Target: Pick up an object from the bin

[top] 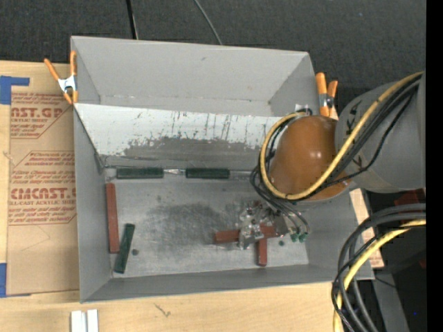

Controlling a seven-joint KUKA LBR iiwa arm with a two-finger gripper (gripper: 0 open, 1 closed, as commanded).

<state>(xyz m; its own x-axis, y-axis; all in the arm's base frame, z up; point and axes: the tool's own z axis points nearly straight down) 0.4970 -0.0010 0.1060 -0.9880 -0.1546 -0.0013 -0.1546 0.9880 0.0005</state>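
My gripper (pixel 250 228) is low over the bin floor at the front right, under the orange dome of the wrist. Two red-brown sticks lie right at it. One red-brown stick (pixel 225 237) lies flat and points left from under the gripper. The other red-brown stick (pixel 261 253) runs towards the front wall just to the gripper's right. The two seem to meet or cross beneath the gripper, and that spot is hidden. Whether either stick is gripped cannot be made out.
A long red-brown stick (pixel 111 216) lies along the left wall, with a dark green stick (pixel 124 247) beside it at the front left. Two more dark green sticks (pixel 140 173) (pixel 207 173) lie against the back wall. The arm and its cables cover the bin's right side.
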